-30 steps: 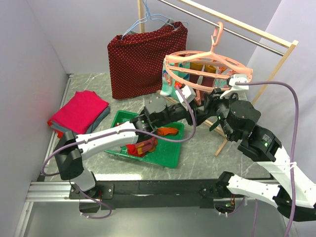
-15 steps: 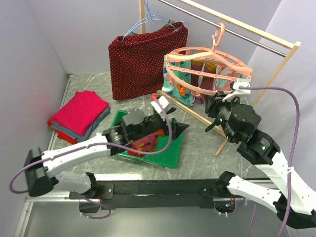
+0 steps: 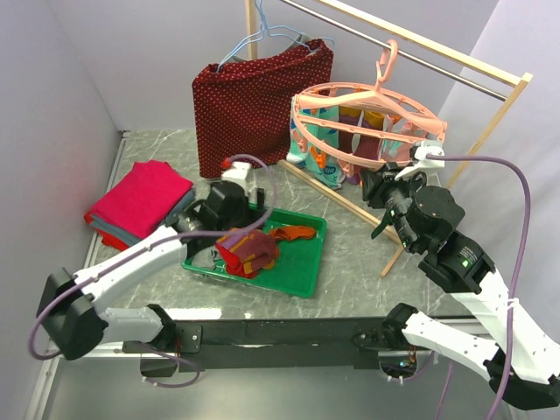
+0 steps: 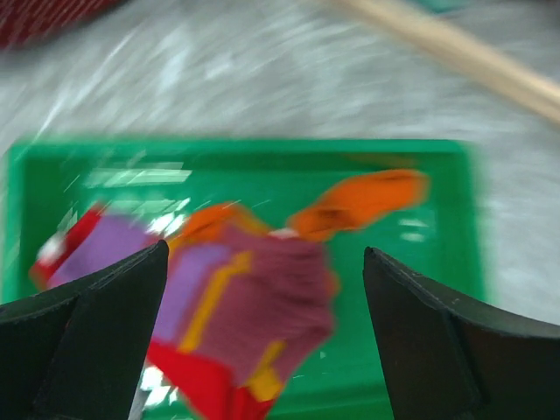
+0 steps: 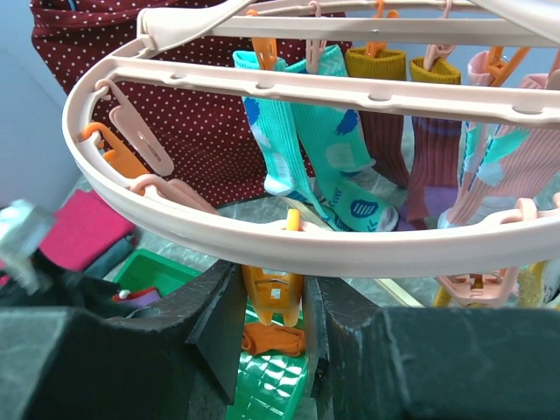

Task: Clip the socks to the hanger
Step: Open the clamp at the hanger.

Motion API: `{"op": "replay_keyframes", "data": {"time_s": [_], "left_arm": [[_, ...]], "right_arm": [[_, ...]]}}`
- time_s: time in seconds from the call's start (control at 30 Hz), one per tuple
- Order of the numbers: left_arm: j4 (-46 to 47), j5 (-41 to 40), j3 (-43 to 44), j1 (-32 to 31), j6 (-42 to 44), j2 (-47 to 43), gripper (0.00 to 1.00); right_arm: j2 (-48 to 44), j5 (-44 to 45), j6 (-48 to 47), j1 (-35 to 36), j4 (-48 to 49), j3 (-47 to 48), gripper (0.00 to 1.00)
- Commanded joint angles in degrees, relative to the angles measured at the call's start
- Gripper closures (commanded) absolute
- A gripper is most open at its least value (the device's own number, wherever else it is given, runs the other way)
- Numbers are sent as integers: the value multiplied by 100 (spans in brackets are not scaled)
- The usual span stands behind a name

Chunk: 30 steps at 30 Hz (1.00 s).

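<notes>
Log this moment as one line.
left gripper: open, empty, above socks in green tray | right gripper: shut on orange peg under hanger rim | hung socks: several clipped

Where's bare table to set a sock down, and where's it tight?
Free: marble right of the green tray up to the rack leg; strip between pink stack and dotted cloth; tray's right half. Tight: tray's left under the open left gripper and sock pile; under the hanger, where the right gripper pinches an orange clip.
</notes>
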Motion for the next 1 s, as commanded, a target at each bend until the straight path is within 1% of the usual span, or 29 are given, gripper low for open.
{"op": "replay_keyframes", "data": {"time_s": [0.0,0.03,0.13,0.23,0.27,0.33,0.37,0.43,0.47,0.57,0.67,0.73,0.8,0.97], "left_arm": [[-896,-234,112,690,-988,268,1],[-914,-261,85,874,-1207,321,1],[-923,-401,15,1190,-1559,567,5],[-775,-576,-99,1437,-1832,795,11],[-713,-586,-152,1499,-1885,883,17],[-625,-490,-179,1639,-2070,980,23],[-564,-498,-179,1666,-2131,1076,29],[-519,-551,-179,1710,-2307,1165,35],[-519,-603,-170,1719,-2369,1269,40],[-676,-796,-65,1772,-2641,1472,48],[-1028,-999,6,1772,-2948,1604,52],[-1248,-1157,-29,1763,-3195,1605,52],[-1371,-1288,-64,1763,-3405,1543,51],[-1521,-1316,-56,1763,-3424,1473,44]], "right_arm": [[-54,-159,43,-99,206,-55,100],[-71,-176,43,-91,215,-64,100],[-80,-194,34,-126,215,-73,100],[-72,-247,26,-161,206,-82,100],[-72,-264,43,-170,197,-73,100],[-72,-291,52,-187,215,-82,100],[-63,-291,52,-187,215,-82,100],[-89,-291,61,-187,215,-82,100],[-98,-291,61,-205,206,-82,100],[-107,-282,61,-214,197,-82,100],[-142,-282,43,-214,189,-82,100],[-150,-282,52,-240,206,-117,100],[-151,-308,69,-249,215,-143,100],[-151,-352,87,-275,250,-187,100]]}}
